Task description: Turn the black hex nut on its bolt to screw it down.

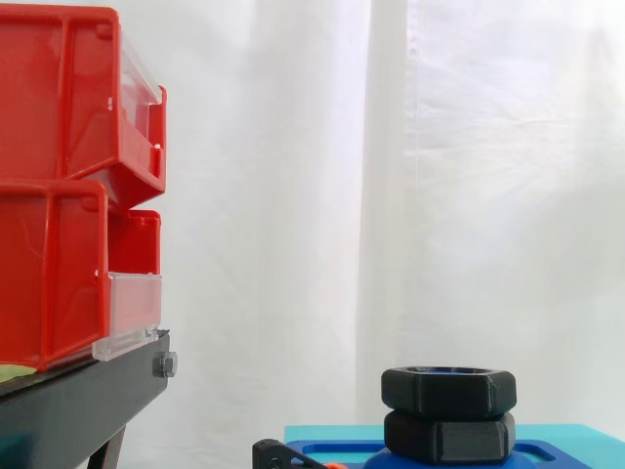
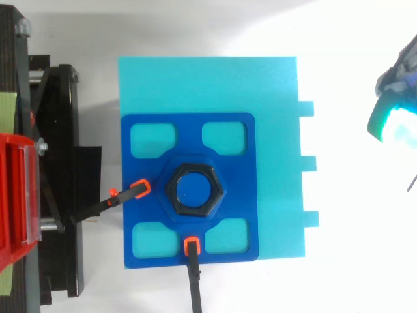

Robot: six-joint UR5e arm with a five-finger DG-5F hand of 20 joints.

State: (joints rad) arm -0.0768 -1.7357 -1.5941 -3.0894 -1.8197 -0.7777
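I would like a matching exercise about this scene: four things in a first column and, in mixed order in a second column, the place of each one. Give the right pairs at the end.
Things
1. black hex nut
2. robot hand
3. red bins
4. blue plate

Places
a. at the right edge of the top view, apart from the cyan base
b. on the black stand, at the left
c. in the middle of the blue plate
d. flat on the cyan base

Pairs: 1-c, 2-a, 3-b, 4-d
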